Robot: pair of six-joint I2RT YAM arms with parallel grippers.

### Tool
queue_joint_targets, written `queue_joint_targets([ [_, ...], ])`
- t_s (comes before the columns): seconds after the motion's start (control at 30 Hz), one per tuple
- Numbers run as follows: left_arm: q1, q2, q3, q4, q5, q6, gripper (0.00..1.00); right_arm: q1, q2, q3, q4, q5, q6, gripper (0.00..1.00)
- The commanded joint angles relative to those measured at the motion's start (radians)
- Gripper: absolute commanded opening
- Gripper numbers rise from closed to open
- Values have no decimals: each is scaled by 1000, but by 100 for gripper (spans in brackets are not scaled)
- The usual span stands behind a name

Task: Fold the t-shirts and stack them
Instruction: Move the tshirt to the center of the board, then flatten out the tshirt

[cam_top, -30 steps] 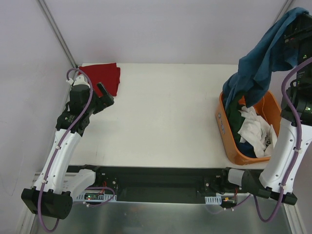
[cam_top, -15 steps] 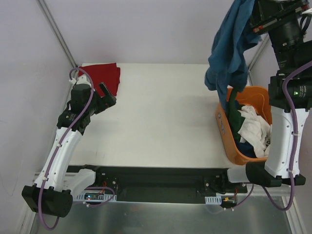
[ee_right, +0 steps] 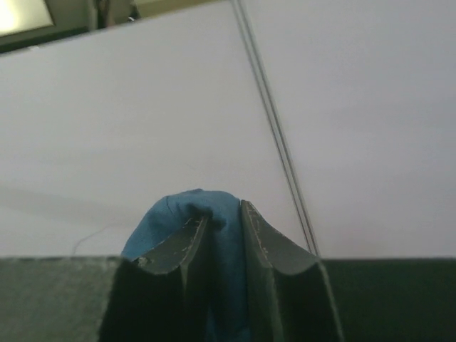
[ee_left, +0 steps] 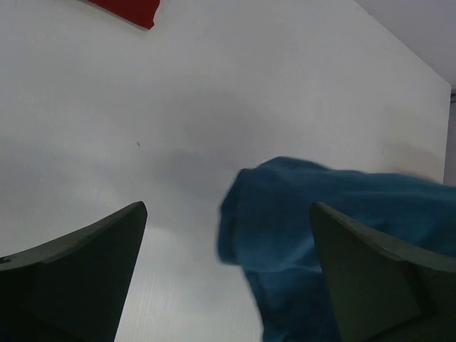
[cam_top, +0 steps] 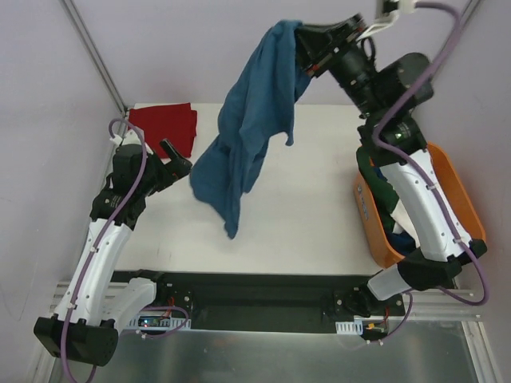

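Note:
My right gripper (cam_top: 302, 48) is shut on the teal-blue t-shirt (cam_top: 247, 136) and holds it high above the middle of the table; the shirt hangs down loose, its lower end near the table's front. In the right wrist view the cloth (ee_right: 214, 214) is pinched between the fingers. A deep red t-shirt (cam_top: 168, 124) lies folded at the back left corner. My left gripper (cam_top: 177, 158) is open and empty beside the red shirt; in its wrist view the hanging blue shirt (ee_left: 320, 235) shows between the fingers, apart from them.
An orange plastic basket (cam_top: 371, 231) stands at the right edge of the table, partly hidden by my right arm, with dark green cloth (cam_top: 383, 187) showing inside. The white table (cam_top: 303, 215) ends at a black rail in front.
My right gripper has swung the teal-blue shirt up out of the basket and leftward over the middle of the table. The left arm has barely moved.

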Motion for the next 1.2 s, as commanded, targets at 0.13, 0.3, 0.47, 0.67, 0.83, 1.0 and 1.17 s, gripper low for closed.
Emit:
queue_joint_targets([
  [0.13, 1, -169, -105, -38, -144, -85, 99, -1, -218, -725, -109, 528, -233, 42],
  [0.3, 1, -191, -130, -60, -118, -88, 99, -5, -254, -838, -358, 801, -247, 91],
  [0.47, 1, -145, -185, -69, 40, -39, 99, -2, -264, -839, -506, 714, -259, 96],
  [0.67, 3, -68, -358, -91, 150, -103, 99, 22, -223, -944, -512, 422, -210, 96],
  [0.83, 0, 68, -437, -80, 207, -152, 99, 85, -100, -955, -501, 300, -187, 96],
  [1.0, -31, 229, -411, -3, 251, -137, 99, 102, -7, -942, -469, 230, -181, 96],
  [1.17, -55, 478, -278, 109, 238, -109, 99, 100, -17, -965, -467, 247, -196, 96],
])
